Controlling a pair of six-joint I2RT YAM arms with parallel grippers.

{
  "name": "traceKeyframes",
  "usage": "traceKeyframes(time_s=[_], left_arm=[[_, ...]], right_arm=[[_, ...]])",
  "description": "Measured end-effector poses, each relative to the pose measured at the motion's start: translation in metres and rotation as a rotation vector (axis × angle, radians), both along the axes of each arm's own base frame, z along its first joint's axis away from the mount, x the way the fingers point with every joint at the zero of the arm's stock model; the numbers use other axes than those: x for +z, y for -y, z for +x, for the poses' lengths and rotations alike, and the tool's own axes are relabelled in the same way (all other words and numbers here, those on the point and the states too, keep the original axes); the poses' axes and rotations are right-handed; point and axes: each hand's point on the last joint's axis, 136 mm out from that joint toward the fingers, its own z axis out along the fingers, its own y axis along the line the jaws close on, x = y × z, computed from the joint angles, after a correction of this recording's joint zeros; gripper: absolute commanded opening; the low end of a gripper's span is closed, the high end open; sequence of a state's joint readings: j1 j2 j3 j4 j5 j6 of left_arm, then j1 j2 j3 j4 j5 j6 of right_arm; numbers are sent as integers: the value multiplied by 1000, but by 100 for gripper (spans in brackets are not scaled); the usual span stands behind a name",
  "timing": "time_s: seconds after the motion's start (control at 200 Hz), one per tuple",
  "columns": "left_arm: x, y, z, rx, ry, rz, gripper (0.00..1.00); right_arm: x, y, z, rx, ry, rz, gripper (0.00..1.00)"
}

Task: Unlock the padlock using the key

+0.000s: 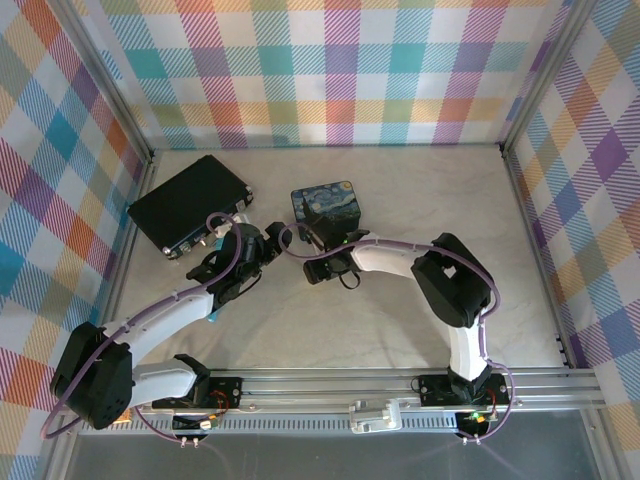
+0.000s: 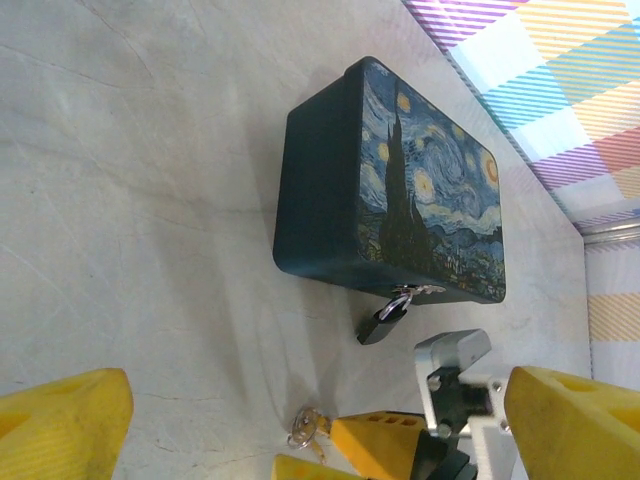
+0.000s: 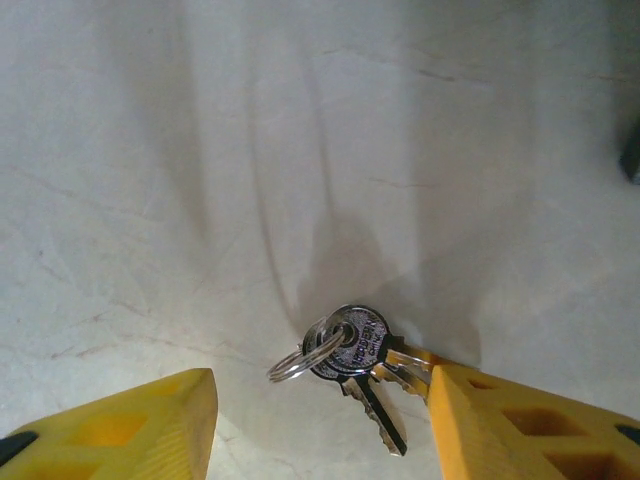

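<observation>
A: Padlock (image 2: 385, 322), where?
B: Hooked at the clasp of the painted tin (image 2: 400, 180), body on the sheet. Keys (image 3: 350, 345) on a ring lie nr it, betw. the right pincer (image 3: 322, 385) tips. Tips spread, one touching a key, no pinch.
A: Left pincer (image 2: 320, 385)?
B: Wide apart, holding nothing. Right pincer sits in front of it.
A: Hidden bits?
B: 2nd key part-hidden behind that tip; key stamp unreadable. Black case (image 1: 190, 205) well left. White creased sheet (image 1: 400, 320), plaid walls (image 1: 330, 70).
</observation>
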State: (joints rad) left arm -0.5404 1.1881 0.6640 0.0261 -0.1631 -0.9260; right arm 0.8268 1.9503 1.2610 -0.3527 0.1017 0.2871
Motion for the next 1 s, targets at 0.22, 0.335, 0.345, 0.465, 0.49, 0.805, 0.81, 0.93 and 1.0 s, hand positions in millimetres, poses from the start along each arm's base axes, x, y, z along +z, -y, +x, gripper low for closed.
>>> traceKeyframes(time_s=[0.22,0.335,0.345,0.465,0.49,0.805,0.81,0.93,1.0], left_arm=[[2,-2,0,10,10,2,95],[4,-3,0,12,14,1,95],[4,-3,0,12,14,1,95],[6,-4,-1,13,18,-1,95],[7,-4,-1,14,20,-1,95],[20,-12,-4,39,56,1,95],[20,-12,-4,40,56,1,95],[20,-14,-4,49,58,7,96],[20,-15,-4,53,59,9,96]], right_arm=[[0,-4,-17,35,-50,29,55],[0,-6,-32,16,-106,60,55],[0,-6,-33,15,-110,62,55],[1,-4,-50,-18,-171,90,55],[1,-1,-53,-26,-182,90,55],[15,30,-58,-120,-148,22,66],[15,30,-58,-120,-147,22,66],[16,33,-51,-152,-121,9,66],[14,32,-47,-169,-114,1,65]])
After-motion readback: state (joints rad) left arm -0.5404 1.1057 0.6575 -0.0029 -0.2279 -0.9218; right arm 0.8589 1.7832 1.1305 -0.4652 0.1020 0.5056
